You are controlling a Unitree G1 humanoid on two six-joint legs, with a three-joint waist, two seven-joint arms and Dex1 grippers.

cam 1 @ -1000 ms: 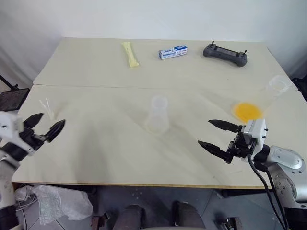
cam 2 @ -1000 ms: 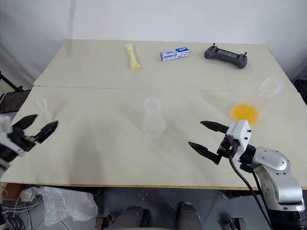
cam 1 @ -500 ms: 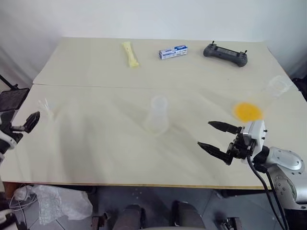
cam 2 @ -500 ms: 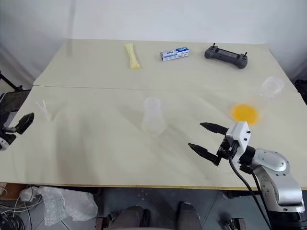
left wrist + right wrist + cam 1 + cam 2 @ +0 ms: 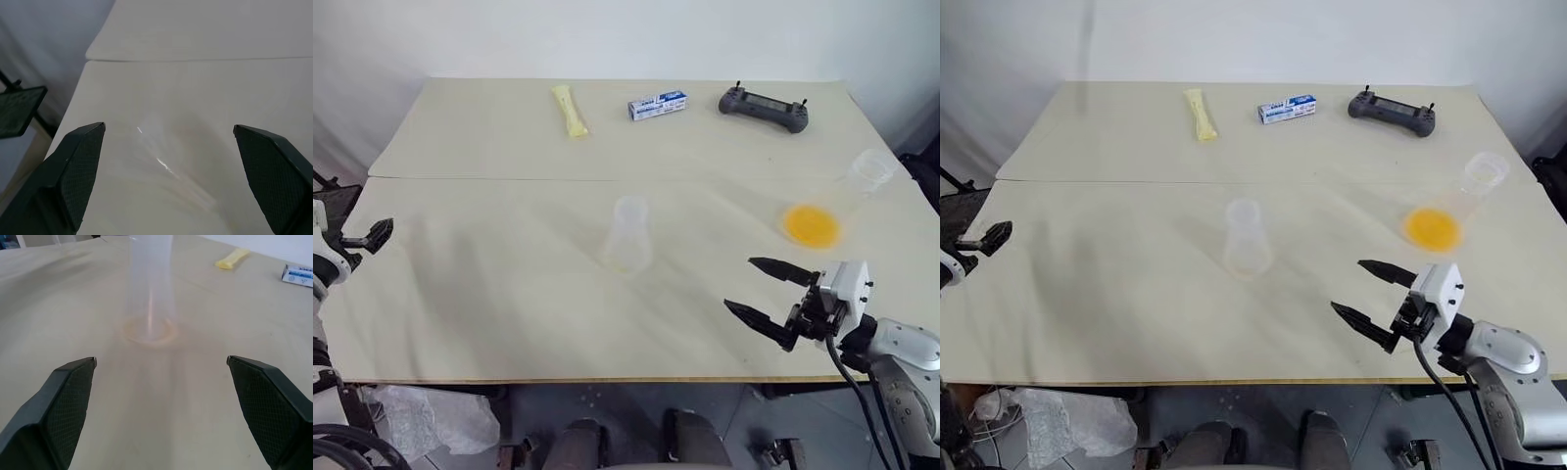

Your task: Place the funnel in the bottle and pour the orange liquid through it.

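The bottle (image 5: 628, 238), a clear flask, stands upright in the middle of the table (image 5: 509, 313). The orange liquid (image 5: 811, 224) pools in the base of a second clear flask (image 5: 869, 170) at the right. My right gripper (image 5: 739, 284) hangs open near the front edge, short of that flask and pointing towards the bottle (image 5: 149, 293), with nothing between its fingers. My left gripper (image 5: 380, 235) is at the table's far left edge. In its wrist view it (image 5: 167, 127) stands wide open over faint glints of the clear funnel (image 5: 161, 164) on the tabletop.
A pale yellow packet (image 5: 569, 110), a blue-and-white box (image 5: 657, 105) and a dark controller (image 5: 764, 103) lie along the back. A seam (image 5: 558, 179) runs across the table. A dark stand (image 5: 19, 110) is beside the left edge; a plastic bag (image 5: 431, 416) lies on the floor.
My left gripper has swung out to the left and farther along the table's left edge, still open. The right gripper has stayed put. The head view has shifted slightly.
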